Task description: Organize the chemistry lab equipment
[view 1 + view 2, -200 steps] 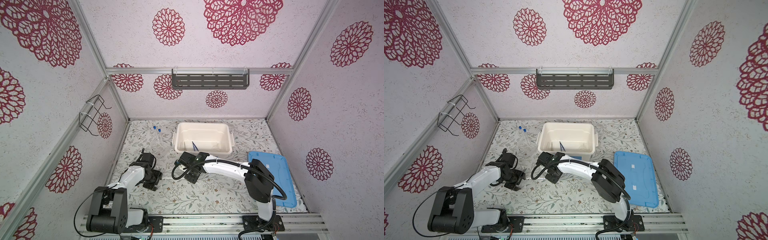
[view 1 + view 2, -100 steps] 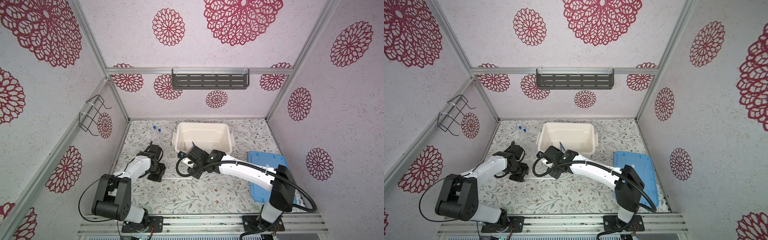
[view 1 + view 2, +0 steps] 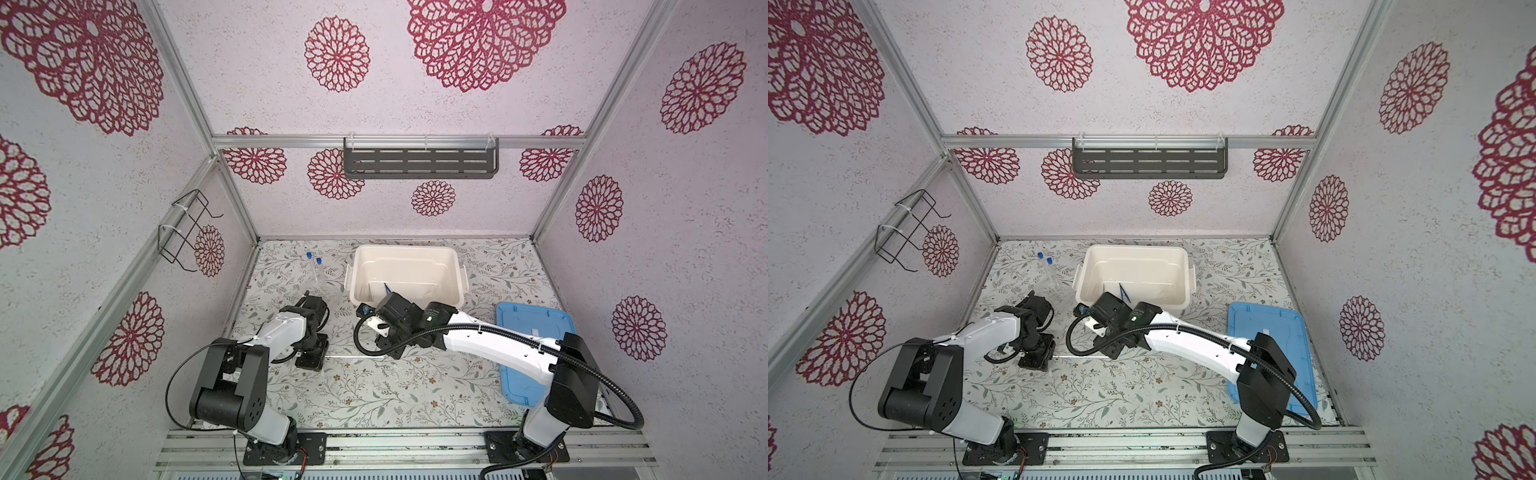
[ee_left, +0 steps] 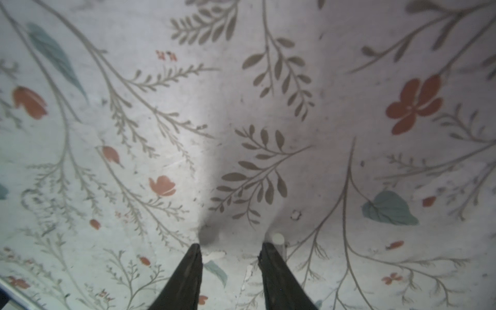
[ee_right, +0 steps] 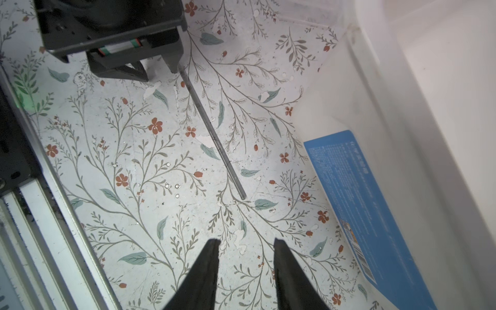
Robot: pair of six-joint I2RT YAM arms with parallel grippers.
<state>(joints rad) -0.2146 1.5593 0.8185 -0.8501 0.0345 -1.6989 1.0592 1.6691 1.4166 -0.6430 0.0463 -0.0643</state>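
A thin white stick [image 3: 355, 356] [image 5: 212, 134] lies flat on the floral table between my two grippers. My left gripper [image 3: 309, 360] [image 4: 230, 247] points down at its left end with the jaws a little apart and nothing between them. The stick's end [image 4: 277, 239] sits just outside one finger. My right gripper [image 3: 390, 351] [image 5: 247, 241] hangs open above the table near the stick's other end, holding nothing. Two clear tubes with blue caps [image 3: 314, 266] [image 3: 1045, 268] lie at the back left. Blue tweezers [image 3: 388, 287] [image 3: 1122, 291] rest inside the white tub.
The white tub [image 3: 405, 251] [image 5: 402, 120] stands at the back middle, close beside my right gripper. A flat blue lid [image 3: 536, 353] lies at the right. A wire rack [image 3: 187, 228] hangs on the left wall and a dark shelf [image 3: 419, 162] on the back wall.
My left gripper's jaws have narrowed and it is still low at the stick's left end. My right gripper has risen higher above the table.
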